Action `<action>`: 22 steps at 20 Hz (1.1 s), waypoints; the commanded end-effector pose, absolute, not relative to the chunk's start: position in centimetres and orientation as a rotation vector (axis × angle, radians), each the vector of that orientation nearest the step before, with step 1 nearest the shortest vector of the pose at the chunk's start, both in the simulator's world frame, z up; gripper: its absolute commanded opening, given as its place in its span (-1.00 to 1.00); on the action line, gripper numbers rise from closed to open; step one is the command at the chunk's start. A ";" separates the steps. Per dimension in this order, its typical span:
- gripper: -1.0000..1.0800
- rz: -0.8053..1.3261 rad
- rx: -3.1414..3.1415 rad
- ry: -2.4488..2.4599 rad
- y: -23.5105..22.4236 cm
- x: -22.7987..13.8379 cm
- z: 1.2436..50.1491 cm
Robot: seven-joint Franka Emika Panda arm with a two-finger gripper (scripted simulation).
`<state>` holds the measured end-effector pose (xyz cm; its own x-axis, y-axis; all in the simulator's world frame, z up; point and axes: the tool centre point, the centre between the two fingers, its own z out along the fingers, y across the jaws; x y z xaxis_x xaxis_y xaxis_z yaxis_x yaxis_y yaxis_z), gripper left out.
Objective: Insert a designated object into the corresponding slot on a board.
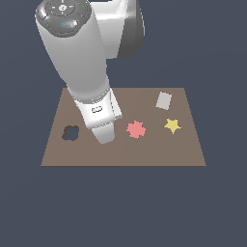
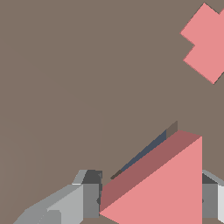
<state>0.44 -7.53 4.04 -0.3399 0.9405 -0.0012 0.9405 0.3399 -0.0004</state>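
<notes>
We see the brown board (image 1: 159, 154) under the gripper (image 2: 151, 201). The pink gear piece (image 1: 136, 129) lies just beside it. The gripper's fingers (image 2: 87, 197) clamp the red triangular piece (image 2: 162, 188), poised over the slot (image 2: 144, 153), a dark sliver along its edge.

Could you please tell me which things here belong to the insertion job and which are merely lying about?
Belong to the job:
- red triangular piece, between the gripper fingers
- dark slot, partly showing beside it
- brown board

Lying about:
- pink gear-shaped piece
- yellow star
- grey rectangle
- cloud-shaped cutout
</notes>
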 end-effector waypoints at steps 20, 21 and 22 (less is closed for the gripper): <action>0.92 -0.002 1.708 2.636 -7.1 0.9 3.1; 0.92 -0.002 1.708 2.636 -7.1 0.9 3.1; 0.92 -0.002 1.708 2.636 -7.1 0.9 3.1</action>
<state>0.90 -7.06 3.07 -0.4087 0.9127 -0.0010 0.9127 0.4087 -0.0010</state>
